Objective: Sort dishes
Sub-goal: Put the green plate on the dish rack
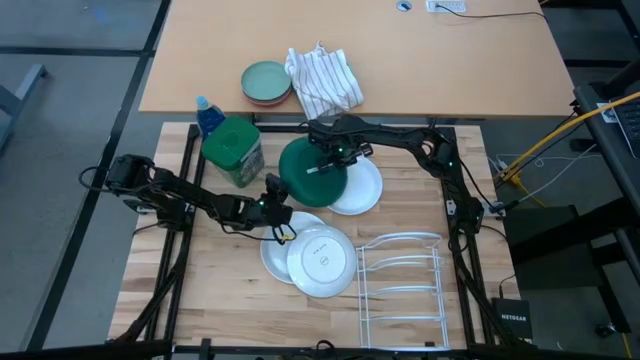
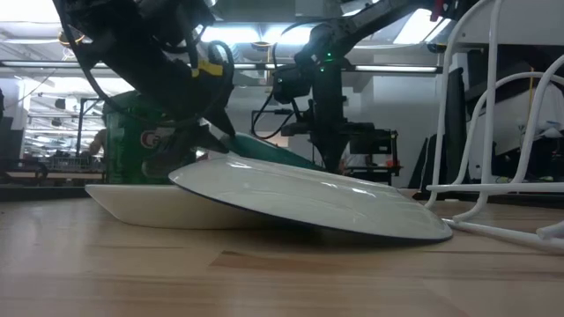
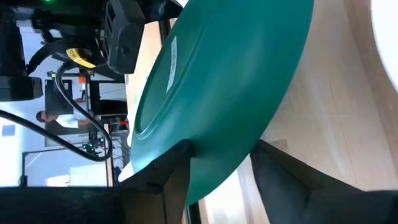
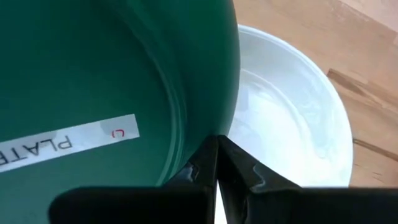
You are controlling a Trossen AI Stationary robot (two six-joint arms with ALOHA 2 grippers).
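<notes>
R gripper (image 1: 338, 158) is clamped on the rim of the dark green round plate (image 1: 312, 168), fingers pinched tight over the edge in the R wrist view. It holds the plate tilted off the table, partly over a plain white plate (image 1: 362, 188) lying flat beside it.

L gripper (image 1: 283, 221) is raised behind the front pair: small white plate w/ centre stamp (image 1: 320, 262) lying tipped over the edge of another plain white plate (image 1: 278, 252). In the L wrist view its fingers (image 3: 163, 179) stand partly apart with the green plate's edge showing between them; can't tell if they touch it or are just lined up w/ it farther off. No firm hold seen.

White wire dish rack (image 1: 400, 285) sits at the front right, slots free.

Step in hand, imo: get the green plate to the rack. To do it well:
- keep the R pinch deep on the rim, plate is slick and could swing
- lift clear of the white plate before traversing
- enter the slot edge-on, nearly upright
- keep L arm clear of the path
</notes>
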